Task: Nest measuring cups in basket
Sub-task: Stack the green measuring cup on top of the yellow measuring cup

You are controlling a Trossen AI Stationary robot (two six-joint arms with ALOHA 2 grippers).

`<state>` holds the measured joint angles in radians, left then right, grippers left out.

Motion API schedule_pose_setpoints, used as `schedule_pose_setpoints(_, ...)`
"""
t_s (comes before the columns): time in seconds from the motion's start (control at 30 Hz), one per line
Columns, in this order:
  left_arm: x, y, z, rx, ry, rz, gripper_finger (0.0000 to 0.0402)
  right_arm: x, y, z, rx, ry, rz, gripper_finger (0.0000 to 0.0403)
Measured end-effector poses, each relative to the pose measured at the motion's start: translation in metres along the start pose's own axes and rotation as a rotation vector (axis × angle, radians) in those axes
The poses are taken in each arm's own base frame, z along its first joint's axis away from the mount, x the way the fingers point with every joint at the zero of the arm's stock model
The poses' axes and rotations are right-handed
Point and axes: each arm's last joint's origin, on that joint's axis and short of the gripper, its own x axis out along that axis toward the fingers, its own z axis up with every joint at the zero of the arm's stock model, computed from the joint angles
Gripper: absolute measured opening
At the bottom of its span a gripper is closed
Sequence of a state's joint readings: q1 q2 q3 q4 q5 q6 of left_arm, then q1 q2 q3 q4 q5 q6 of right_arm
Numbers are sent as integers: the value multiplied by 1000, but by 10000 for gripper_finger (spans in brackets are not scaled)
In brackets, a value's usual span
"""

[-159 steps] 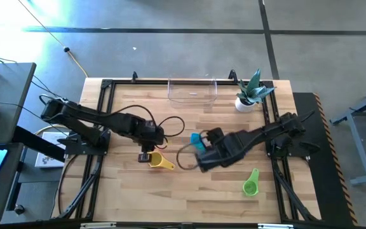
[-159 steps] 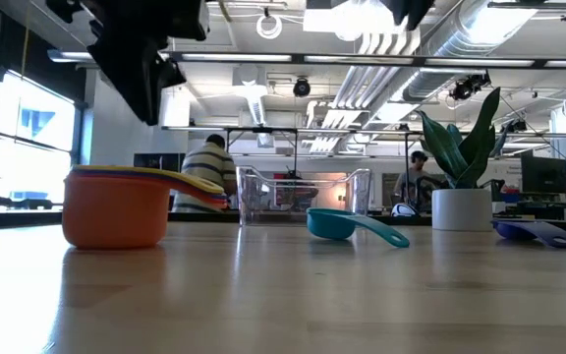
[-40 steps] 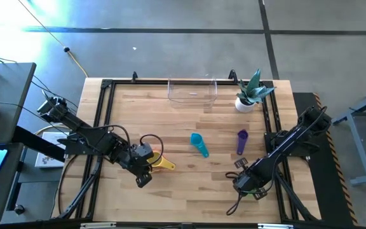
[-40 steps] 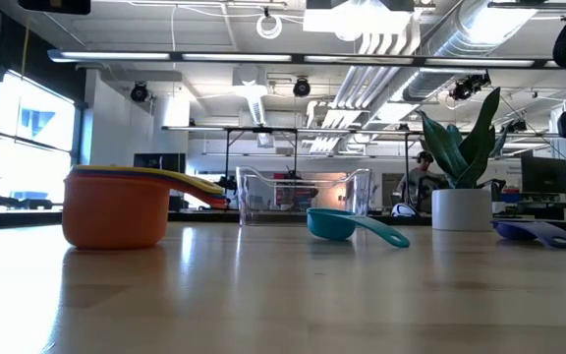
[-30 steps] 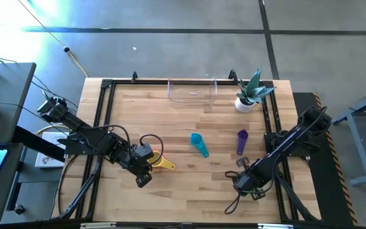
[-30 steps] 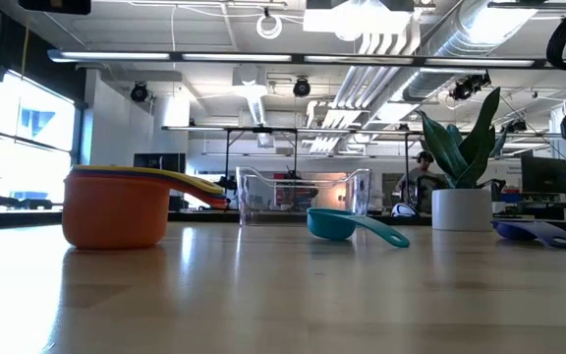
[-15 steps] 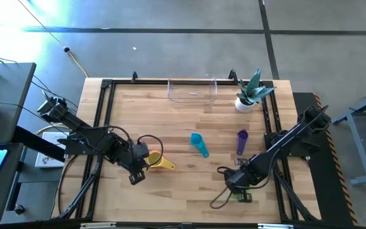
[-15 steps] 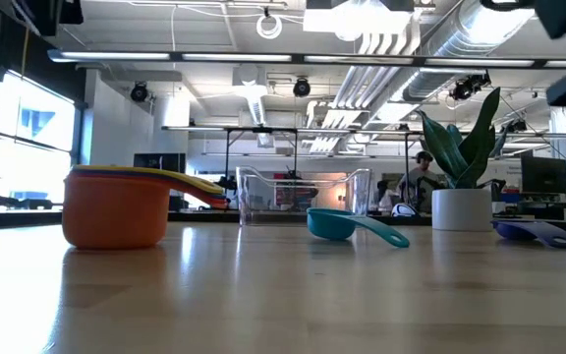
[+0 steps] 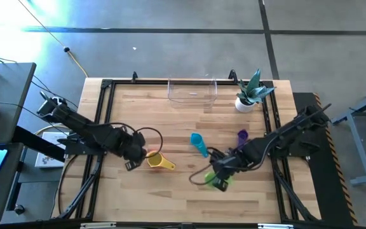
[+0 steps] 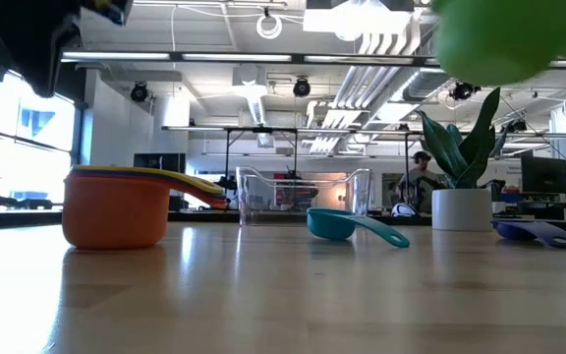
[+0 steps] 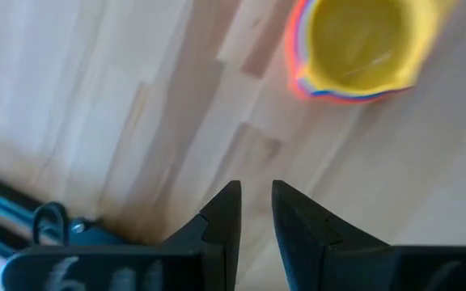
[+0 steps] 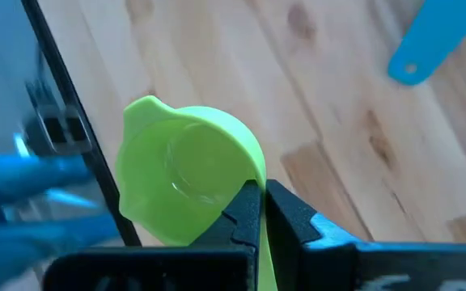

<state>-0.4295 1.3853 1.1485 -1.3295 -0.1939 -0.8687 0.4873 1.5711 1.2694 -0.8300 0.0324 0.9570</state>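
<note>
My right gripper [image 9: 220, 182] is shut on the green measuring cup [image 12: 183, 179], which hangs above the table's middle right; it is the green blur [image 10: 499, 37] at the top of the low view. A nested stack of orange, red and yellow cups [image 9: 157, 161] [image 10: 116, 206] [image 11: 357, 44] stands on its base at the middle left. My left gripper [image 9: 131, 165] [image 11: 254, 208] hovers just left of the stack, pointing down, narrowly open and empty. A teal cup [image 9: 199, 144] and a purple cup [image 9: 242, 136] lie on the table. The clear basket [image 9: 192, 91] stands at the far edge. My right gripper pinches the green cup's handle [image 12: 259, 176] between its two fingers, right where the handle joins the bowl's rim. The fingers slant downward from the table's right side. The cup is lifted clear of the table, and its bowl sticks out beyond the fingertips.
A white pot with a green plant [image 9: 246, 100] stands right of the basket. Black frame rails [image 9: 105, 114] run along the table's left and right sides. Bare wood [image 9: 176, 197] stretches along the near edge.
My right gripper has come down from the table's middle and swung toward the near right, rolling its wrist, and has carried the green cup up off the table. My left gripper has shifted toward the left beside the stack and tipped to point more steeply down.
</note>
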Motion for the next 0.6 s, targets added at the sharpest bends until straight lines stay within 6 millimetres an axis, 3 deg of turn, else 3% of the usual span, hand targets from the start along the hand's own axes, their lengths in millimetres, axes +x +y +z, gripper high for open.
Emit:
schedule_pose_setpoints(0.33, 47, 10, -3, -7, 73, 17, 62, -18, -13, 41, 169, -110, 2, 0)
schedule_pose_setpoints(0.6, 74, 18, -4, -54, 89, 10, 62, -20, -24, 55, 238, -133, -10, 0)
